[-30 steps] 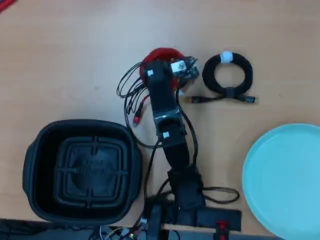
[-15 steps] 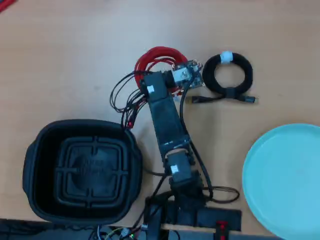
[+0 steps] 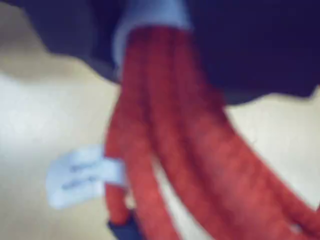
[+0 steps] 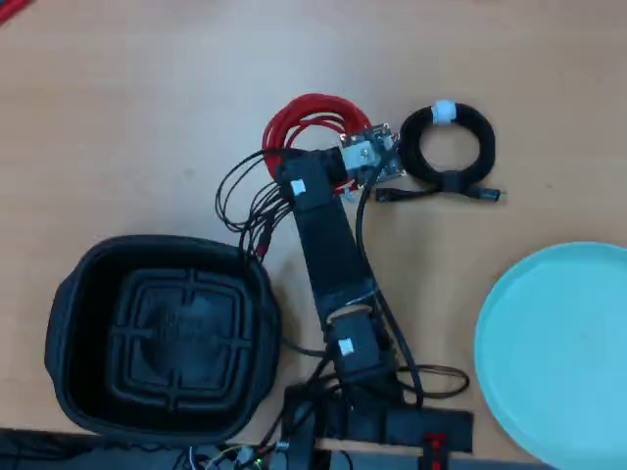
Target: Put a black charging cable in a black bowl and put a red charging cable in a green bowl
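Wrist view: red charging cable (image 3: 170, 150) fills most of the picture, very close and blurred, several strands running side by side from the top centre down to the lower right. A pale band (image 3: 150, 12) wraps the strands at the top, right against the dark body of the gripper. A white tag (image 3: 82, 175) hangs off the left strand, print unreadable. A dark plug end (image 3: 125, 231) shows at the bottom edge. Pale worktop (image 3: 40, 110) lies behind. The jaws themselves cannot be made out here.

Overhead view: arm reaches up the picture from its base at the bottom edge. Gripper (image 4: 328, 162) sits over the lower right of the red charging cable (image 4: 304, 117), whose ring shows above and left of it on the wooden worktop (image 4: 147, 98). The jaws are hidden under the arm, so I cannot tell whether they are spread, pressed together or pinching the ring. Black charging cable (image 4: 451, 147), with white tie, lies just right of the jaws, apart from them. Black bowl (image 4: 162, 338) stands well below and left of the jaws. Green bowl (image 4: 558, 348) lies well below and right, cut by the picture's edge.
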Motion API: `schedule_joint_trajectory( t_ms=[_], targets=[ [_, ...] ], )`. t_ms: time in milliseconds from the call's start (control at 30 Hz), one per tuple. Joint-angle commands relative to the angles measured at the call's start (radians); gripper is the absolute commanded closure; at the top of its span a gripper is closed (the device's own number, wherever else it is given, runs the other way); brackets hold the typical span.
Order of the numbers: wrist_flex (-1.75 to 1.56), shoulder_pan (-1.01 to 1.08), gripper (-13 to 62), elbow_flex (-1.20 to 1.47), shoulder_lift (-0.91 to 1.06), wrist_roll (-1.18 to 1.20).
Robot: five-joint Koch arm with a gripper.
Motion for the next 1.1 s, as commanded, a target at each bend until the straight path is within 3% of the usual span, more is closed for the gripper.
schedule_joint_trajectory(
  t_ms=[0,667,867,1067],
  targets=[
    [-0.008,-0.011,55.8,-0.032,0.052,-0.009],
    [-0.176,0.002,54.5,-0.109,-0.344,-0.038],
    [-0.178,0.002,42.9,-0.107,-0.376,-0.054],
    [-0.172,-0.008,23.8,-0.11,-0.394,-0.049]
  ],
)
